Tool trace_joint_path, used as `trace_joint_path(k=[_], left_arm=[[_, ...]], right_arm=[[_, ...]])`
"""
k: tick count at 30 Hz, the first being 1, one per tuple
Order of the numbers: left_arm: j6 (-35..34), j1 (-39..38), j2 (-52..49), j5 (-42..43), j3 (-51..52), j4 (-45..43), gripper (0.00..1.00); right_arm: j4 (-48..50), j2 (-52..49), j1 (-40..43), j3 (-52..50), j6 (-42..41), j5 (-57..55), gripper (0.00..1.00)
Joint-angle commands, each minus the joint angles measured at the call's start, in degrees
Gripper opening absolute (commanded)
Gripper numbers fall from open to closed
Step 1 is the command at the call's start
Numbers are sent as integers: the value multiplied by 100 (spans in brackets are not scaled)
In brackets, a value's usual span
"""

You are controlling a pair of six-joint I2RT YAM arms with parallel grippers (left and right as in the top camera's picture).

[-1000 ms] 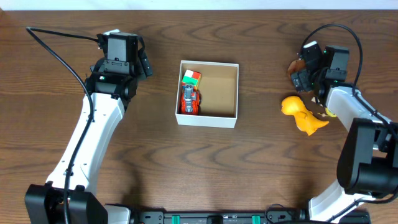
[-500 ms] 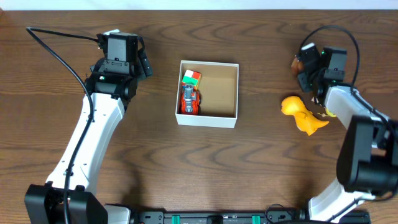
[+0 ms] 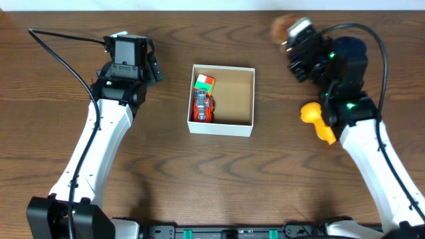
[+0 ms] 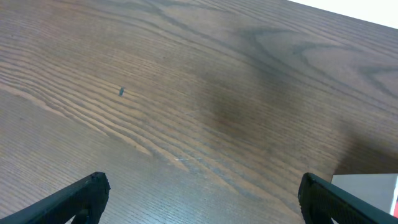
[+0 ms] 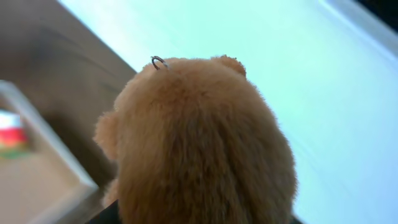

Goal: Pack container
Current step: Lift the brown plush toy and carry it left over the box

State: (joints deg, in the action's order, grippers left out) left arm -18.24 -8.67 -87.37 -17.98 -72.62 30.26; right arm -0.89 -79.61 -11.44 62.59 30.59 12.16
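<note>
Table: dark wood grain, pale strip along its far edge.
Left gripper: jaws spread wide, holding nothing, over bare wood left of the container.
Right gripper: clamped on brown plush toy, up right of the container.
Container: table centre; colour cube and red toy car along its left wall.
Orange toy: beside right arm.

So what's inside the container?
Inside the container, a red-green-white cube and a red toy sit along one wall; the rest shows bare tan floor. Anything beneath them is covered.
</note>
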Motion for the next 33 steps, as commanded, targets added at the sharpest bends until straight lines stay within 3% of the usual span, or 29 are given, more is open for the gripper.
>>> trace_joint_path(k=[1,5,14,33], left_arm=[[-31,35,22,-11,-90,15,98],[-31,35,22,-11,-90,15,98],[-31,35,22,-11,-90,15,98],[-31,35,22,-11,-90,15,98]], right_arm=[[-11,0,-291,79,42,1263,1],[-15,-186,-597,79,81,1427,1],[-35,-997,-1084,79,1244,1405,1],[138,-1943,-1113,79,1370,730,1]])
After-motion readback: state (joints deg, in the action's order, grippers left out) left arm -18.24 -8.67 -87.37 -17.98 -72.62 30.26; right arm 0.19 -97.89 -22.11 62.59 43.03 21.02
